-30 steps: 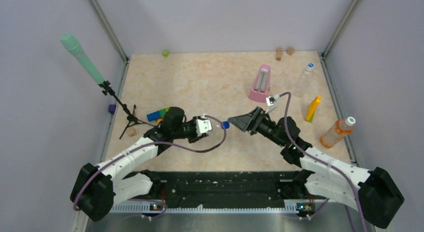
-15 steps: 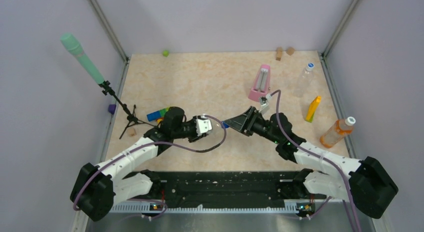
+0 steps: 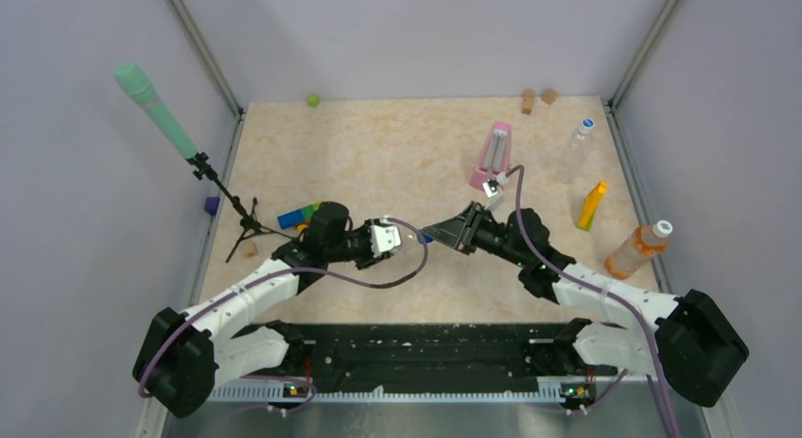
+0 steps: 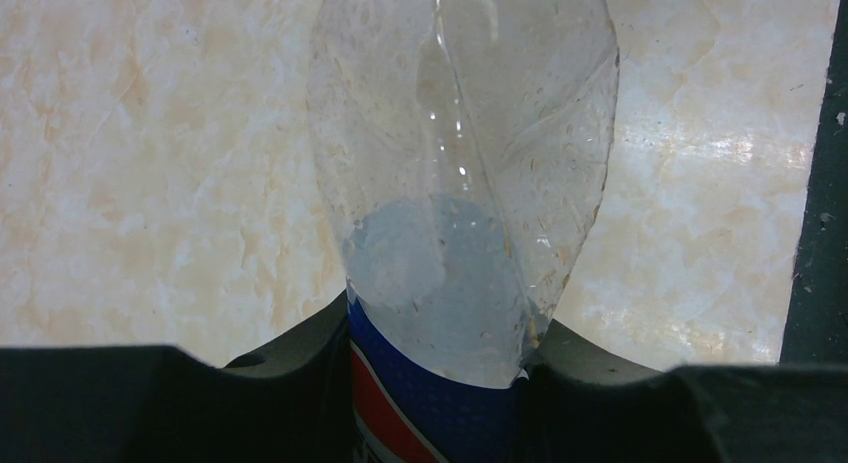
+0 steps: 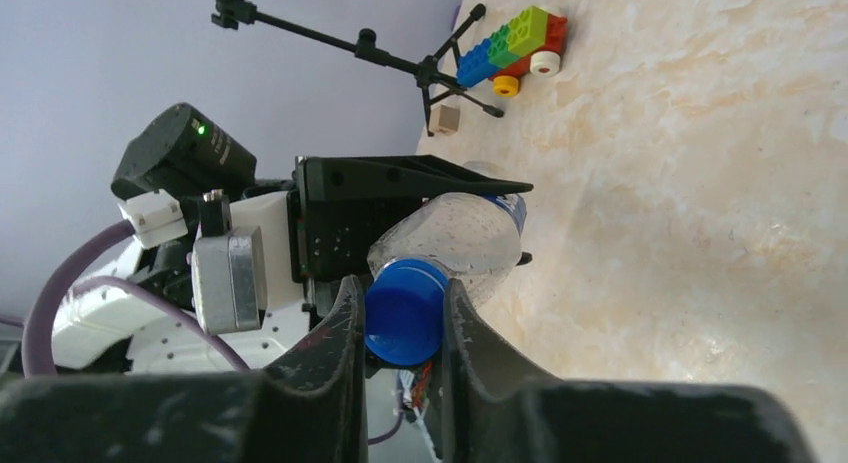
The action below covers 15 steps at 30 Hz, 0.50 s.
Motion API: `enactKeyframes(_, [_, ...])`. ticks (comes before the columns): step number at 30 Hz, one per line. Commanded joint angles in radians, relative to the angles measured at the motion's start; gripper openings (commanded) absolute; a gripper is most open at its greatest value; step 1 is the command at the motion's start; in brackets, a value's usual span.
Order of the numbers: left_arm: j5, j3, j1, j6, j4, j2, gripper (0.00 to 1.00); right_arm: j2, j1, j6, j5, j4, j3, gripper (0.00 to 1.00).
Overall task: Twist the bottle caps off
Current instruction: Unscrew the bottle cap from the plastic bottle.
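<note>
Mid-frame in the overhead view, the left gripper [image 4: 440,388] pinches the short clear bottle [image 4: 465,173] tilted, its neck pointing up and frame-right into the right gripper [image 5: 402,318], clamped on the blue cap [image 5: 405,311].

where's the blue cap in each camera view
right wrist: blue cap low centre, pinched by the right end effector.
top external: mid-table, almost hidden at that end effector's tip.
left wrist: not in it.
shared landmark: the clear bottle, showing in all three views.
</note>
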Motion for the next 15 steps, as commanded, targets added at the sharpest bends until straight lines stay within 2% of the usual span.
enactKeyframes(1, [0.017, 0.009, -0.004, 0.004, 0.034, -0.012, 0.00, -0.043, 0.010, -0.231, -0.054, -0.016, 0.046, 0.04])
enactKeyframes(8, [0.037, 0.010, -0.004, -0.008, 0.044, -0.003, 0.00, -0.077, 0.016, -0.732, -0.093, -0.053, 0.036, 0.00])
enactKeyframes(11, [0.039, 0.008, -0.004, -0.009, 0.043, -0.001, 0.00, -0.075, 0.016, -0.795, -0.104, -0.017, 0.027, 0.00])
enactKeyframes(15, [0.036, 0.008, -0.004, -0.006, 0.037, -0.002, 0.00, -0.067, 0.016, -0.741, -0.152, 0.078, 0.010, 0.00])
